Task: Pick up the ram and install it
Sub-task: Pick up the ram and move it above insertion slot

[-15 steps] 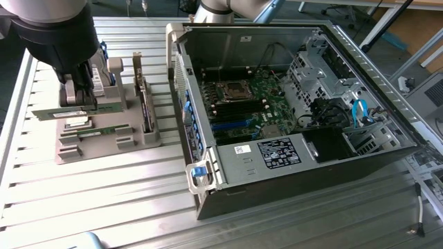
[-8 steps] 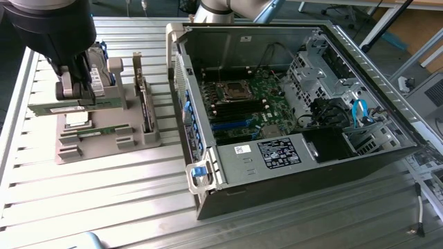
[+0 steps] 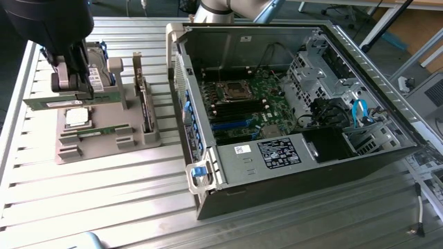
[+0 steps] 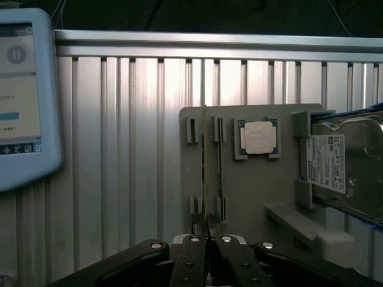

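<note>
Ram (image 3: pixel 49 101) looks light, stiff and kinda fragile, so you'd grab it flat across the middle, off the contacts. Your claw (image 3: pixel 74 92) is clamped nearly shut on it right there.

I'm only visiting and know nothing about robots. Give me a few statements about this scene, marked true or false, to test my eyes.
1. The hand grips a thin green circuit-board stick. True.
2. The black-and-grey metal computer case is closed. False: its side is open, with the green motherboard showing.
3. A square silver processor chip sits in the grey plastic holder. True.
4. The gripped stick is inside the case. False: it is at the holder, outside the case.
5. A second green stick lies in the holder. True.
</note>
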{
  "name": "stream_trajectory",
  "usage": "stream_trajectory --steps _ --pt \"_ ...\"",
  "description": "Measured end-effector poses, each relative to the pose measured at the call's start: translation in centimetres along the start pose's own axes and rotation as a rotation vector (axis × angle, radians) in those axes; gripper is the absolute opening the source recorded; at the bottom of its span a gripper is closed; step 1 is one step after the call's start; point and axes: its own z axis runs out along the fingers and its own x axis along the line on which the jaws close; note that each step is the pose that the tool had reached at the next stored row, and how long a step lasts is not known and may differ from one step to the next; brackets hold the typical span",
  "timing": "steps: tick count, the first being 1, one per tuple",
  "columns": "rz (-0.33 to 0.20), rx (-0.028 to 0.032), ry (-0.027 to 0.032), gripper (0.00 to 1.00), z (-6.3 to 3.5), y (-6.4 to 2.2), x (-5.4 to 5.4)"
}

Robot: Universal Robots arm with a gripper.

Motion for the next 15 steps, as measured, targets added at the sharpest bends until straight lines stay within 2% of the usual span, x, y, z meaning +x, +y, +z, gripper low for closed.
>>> stream_trajectory --steps 9,15 --pt "0.000 -0.0001 0.0000 0.12 -1.30 -0.01 -0.1" --pt "0.000 -0.0001 -0.0001 0.12 -1.34 -0.02 -0.1"
